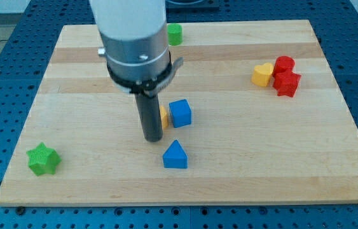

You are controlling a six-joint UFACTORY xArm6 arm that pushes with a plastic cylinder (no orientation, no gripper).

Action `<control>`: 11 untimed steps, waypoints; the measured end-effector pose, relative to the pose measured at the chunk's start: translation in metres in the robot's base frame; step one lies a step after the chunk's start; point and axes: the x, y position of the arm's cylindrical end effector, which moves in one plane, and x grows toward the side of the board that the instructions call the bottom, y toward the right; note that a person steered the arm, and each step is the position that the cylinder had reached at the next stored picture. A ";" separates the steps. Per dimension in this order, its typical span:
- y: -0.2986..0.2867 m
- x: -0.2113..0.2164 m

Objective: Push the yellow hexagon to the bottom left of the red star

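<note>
The yellow hexagon [164, 117] shows only as a thin sliver near the board's middle; the rod hides most of it. It almost touches the blue cube [180, 113] on its right. My tip [152, 139] is just left of and below the yellow hexagon, very close to it or touching; I cannot tell which. The red star [287, 84] lies far off at the view's right, with another red block [284, 65] right above it and a yellow heart [262, 74] to its left.
A blue triangle [175, 155] lies just below and right of my tip. A green star [42, 159] sits at the bottom left. A green block [175, 34] sits at the top edge of the wooden board [242, 159]. The arm's grey housing [134, 38] hides the board's upper middle.
</note>
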 end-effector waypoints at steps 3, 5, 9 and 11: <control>-0.051 -0.031; 0.013 -0.069; 0.053 -0.112; 0.133 -0.115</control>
